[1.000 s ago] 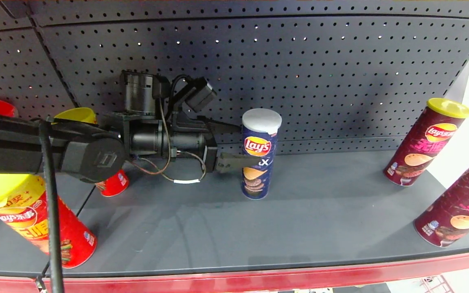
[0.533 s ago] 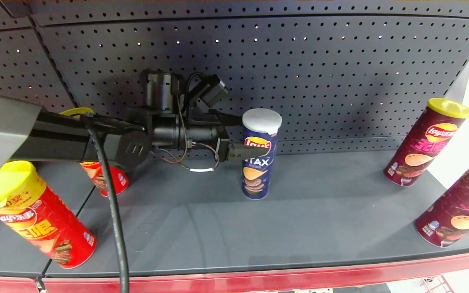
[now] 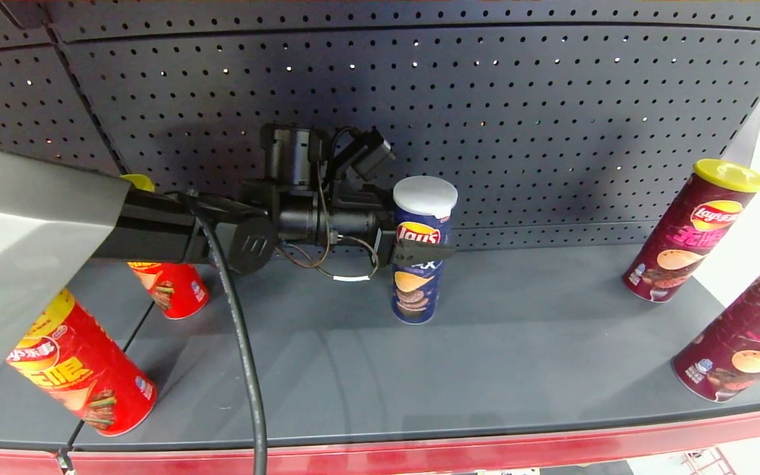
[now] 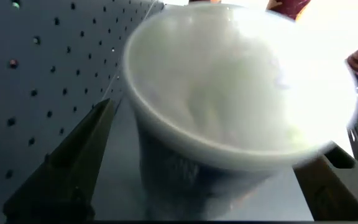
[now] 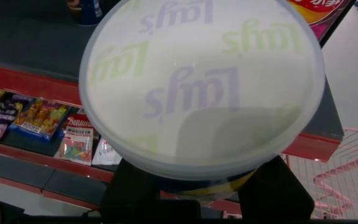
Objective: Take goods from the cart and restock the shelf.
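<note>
Open left claw (image 3: 436, 245) straddles the blue can (image 3: 414, 290) mid-body; probably light, thin-walled, dentable: squeeze gently; the right claw (image 5: 207, 194) grips a second can (image 5: 202, 81).

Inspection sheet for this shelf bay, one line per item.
Surface: grey shelf, red front edge.
Job's things: blue can upright mid-shelf; second can in right gripper.
Clutter: red cans at left, maroon cans at right.
Grippers: left gripper open, straddling blue can; right gripper shut on second can.
Cables: black cable hanging in front of the shelf.
Surroundings: pegboard behind; snack packets on lower shelf.
</note>
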Robot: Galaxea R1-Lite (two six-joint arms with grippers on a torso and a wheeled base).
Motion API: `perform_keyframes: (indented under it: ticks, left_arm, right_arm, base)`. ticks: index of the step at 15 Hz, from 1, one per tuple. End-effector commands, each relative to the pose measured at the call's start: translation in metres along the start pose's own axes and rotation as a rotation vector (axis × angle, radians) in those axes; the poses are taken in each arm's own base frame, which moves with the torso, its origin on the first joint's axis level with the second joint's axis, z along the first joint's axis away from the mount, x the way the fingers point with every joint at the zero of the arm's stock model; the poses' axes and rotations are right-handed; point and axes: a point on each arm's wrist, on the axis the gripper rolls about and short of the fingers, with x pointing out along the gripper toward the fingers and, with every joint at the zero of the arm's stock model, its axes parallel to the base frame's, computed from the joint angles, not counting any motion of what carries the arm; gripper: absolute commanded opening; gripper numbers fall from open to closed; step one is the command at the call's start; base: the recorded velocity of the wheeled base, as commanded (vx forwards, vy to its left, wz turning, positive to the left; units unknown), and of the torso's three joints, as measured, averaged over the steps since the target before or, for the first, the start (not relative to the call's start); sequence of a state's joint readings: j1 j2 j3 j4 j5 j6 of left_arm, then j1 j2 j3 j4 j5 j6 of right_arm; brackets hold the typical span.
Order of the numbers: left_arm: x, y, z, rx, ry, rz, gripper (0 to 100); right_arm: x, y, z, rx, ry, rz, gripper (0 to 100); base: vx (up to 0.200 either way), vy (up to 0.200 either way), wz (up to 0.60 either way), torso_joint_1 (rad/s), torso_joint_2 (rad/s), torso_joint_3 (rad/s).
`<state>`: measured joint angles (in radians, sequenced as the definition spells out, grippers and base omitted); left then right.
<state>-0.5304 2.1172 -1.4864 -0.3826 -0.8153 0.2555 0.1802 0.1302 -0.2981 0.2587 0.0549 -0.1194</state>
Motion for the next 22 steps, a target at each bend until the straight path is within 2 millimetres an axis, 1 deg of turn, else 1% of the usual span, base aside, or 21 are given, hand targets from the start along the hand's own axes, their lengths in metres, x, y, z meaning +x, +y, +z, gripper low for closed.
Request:
perform_keyframes:
  ticks: [1,2,3,6,10,12,14,16,17,18,19,21,22]
  left_arm:
    - [0.004,0.001,-0.001,0.003,-0.003,-0.003,100]
    - [0.007,0.004,0.000,0.010,-0.009,-0.002,100]
    - [0.008,0.005,0.000,0.012,-0.011,-0.001,0]
    - [0.011,-0.001,0.005,-0.020,-0.014,-0.015,0]
    - [-0.004,-0.019,0.016,-0.029,-0.008,-0.014,0]
    - [-0.022,-0.048,0.018,-0.060,0.030,0.020,0]
    - [-0.032,-0.063,0.015,-0.094,0.059,0.062,0]
    - [-0.038,-0.070,0.011,-0.092,0.057,0.075,0]
    - [-0.038,-0.071,0.008,-0.088,0.051,0.076,0]
    - [-0.039,-0.075,0.000,-0.089,0.041,0.082,0]
    - [-0.036,-0.082,-0.005,-0.107,0.031,0.072,0]
    - [-0.031,-0.093,-0.004,-0.141,-0.019,0.105,0]
    - [-0.030,-0.094,-0.006,-0.145,-0.035,0.114,0]
  right_arm:
    - [0.000,0.000,0.000,0.000,0.001,0.001,0]
    - [0.000,0.000,0.000,0.000,0.003,0.001,0]
    - [0.000,0.000,0.000,0.000,0.003,0.001,0]
    - [0.000,0.000,-0.001,0.000,0.004,0.000,0]
    - [0.001,0.000,-0.001,0.000,0.006,0.000,0]
    - [0.001,0.000,-0.001,0.000,0.004,0.000,0]
    - [0.001,0.000,-0.001,0.000,0.006,0.000,0]
    - [0.001,0.000,-0.001,0.000,0.005,0.003,0]
    - [0.001,0.000,-0.001,0.000,0.006,0.002,0]
    - [0.001,0.000,-0.001,0.000,0.007,0.002,0]
    - [0.001,0.000,-0.001,0.000,0.008,0.004,0]
    - [0.001,0.000,0.000,0.000,0.010,0.002,0]
    - [0.001,0.000,0.000,0.000,0.010,0.002,0]
  base:
    - [0.000,0.000,0.00,0.000,0.00,0.000]
    - [0.000,0.000,0.00,0.000,0.00,0.000]
    - [0.000,0.000,0.00,0.000,0.00,0.000]
    - [0.000,0.000,0.00,0.000,0.00,0.000]
    - [0.000,0.000,0.00,0.000,0.00,0.000]
    - [0.000,0.000,0.00,0.000,0.00,0.000]
    - [0.000,0.000,0.00,0.000,0.00,0.000]
    - [0.000,0.000,0.00,0.000,0.00,0.000]
    - [0.000,0.000,0.00,0.000,0.00,0.000]
    - [0.000,0.000,0.00,0.000,0.00,0.000]
    - [0.000,0.000,0.00,0.000,0.00,0.000]
    - [0.000,0.000,0.00,0.000,0.00,0.000]
    - [0.000,0.000,0.00,0.000,0.00,0.000]
